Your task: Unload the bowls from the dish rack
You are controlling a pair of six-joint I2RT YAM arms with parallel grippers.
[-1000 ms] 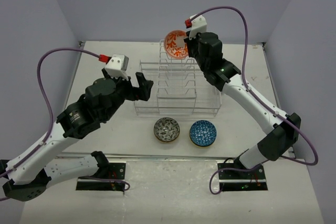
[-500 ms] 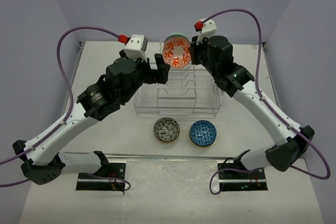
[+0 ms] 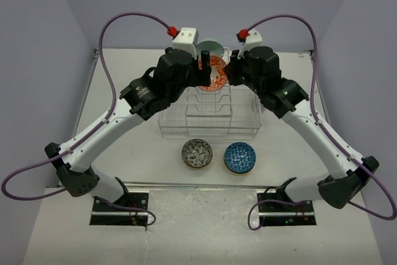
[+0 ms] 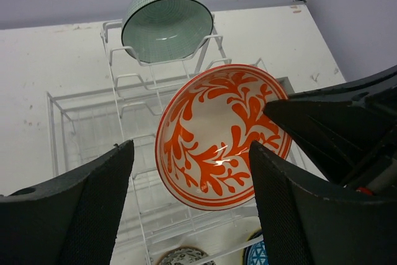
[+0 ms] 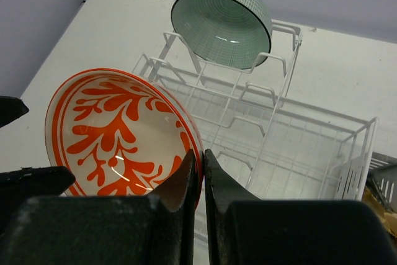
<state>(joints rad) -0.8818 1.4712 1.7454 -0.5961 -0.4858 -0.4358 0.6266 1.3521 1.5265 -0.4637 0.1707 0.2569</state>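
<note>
An orange-red bowl [image 3: 214,72] with a white motif hangs above the far end of the dish rack [image 3: 211,130]. My right gripper [image 5: 200,153] is shut on its rim. In the left wrist view that bowl [image 4: 223,134] faces me between the fingers of my left gripper [image 4: 191,147], which stands open around it with a gap on the left side. A pale green bowl [image 3: 209,48] leans in the rack's far slot. A grey-speckled bowl [image 3: 197,153] and a blue mosaic bowl [image 3: 239,157] sit on the table in front of the rack.
The white wire dish rack [image 5: 298,147] lies below both grippers, its upright slots under the held bowl. A small side caddy [image 5: 381,181] is at its right end. Both arms arch over the rack from either side.
My left arm has swung up from the rack's left side to the held bowl, and its jaws have narrowed a little. The right gripper has carried the bowl slightly nearer and turned it.
</note>
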